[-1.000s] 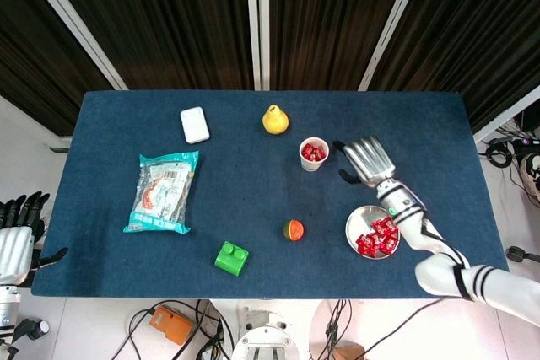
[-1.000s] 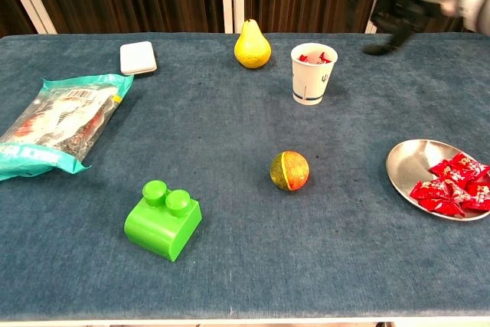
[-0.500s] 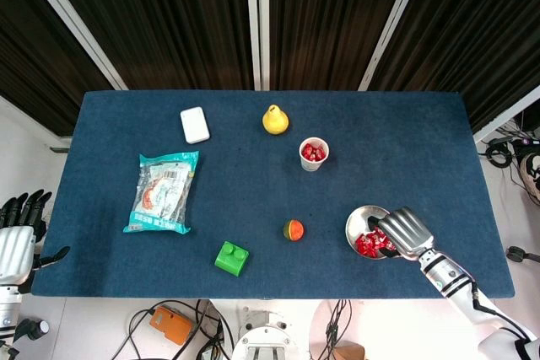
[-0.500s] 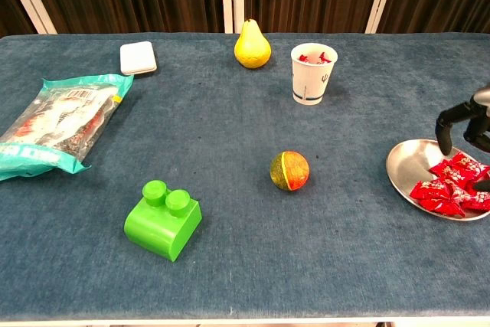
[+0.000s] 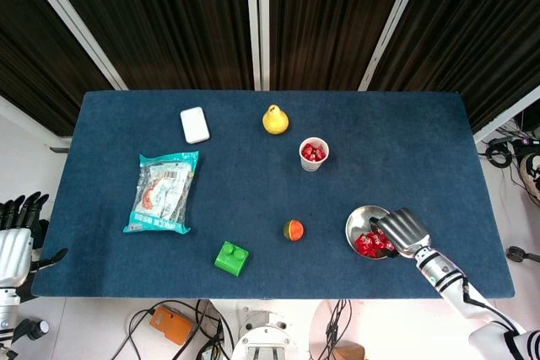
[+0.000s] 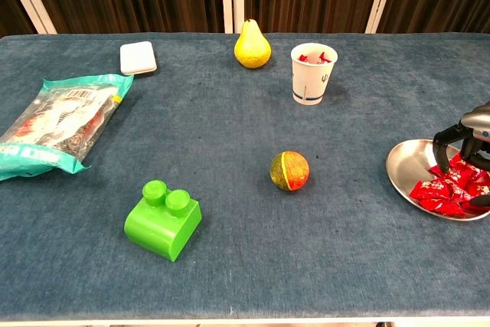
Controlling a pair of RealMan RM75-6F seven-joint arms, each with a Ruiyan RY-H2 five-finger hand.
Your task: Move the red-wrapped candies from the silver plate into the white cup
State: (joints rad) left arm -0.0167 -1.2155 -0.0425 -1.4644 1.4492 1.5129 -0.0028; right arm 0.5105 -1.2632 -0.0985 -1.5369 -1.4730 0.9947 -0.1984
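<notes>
red-wrapped candies (image 6: 448, 189) piled on silver plate (image 6: 402, 168), table's right; white cup (image 6: 312, 74) upright, some candies inside.

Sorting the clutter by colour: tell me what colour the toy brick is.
Bright green; the toy brick shows best in the chest view.

A table (image 5: 253, 124) covered in dark blue cloth stands before dark brown curtains (image 5: 186, 14) crossed by white frame bars (image 5: 257, 14), with cables (image 5: 177, 322) on the pale floor (image 5: 101, 326) below its near edge.
</notes>
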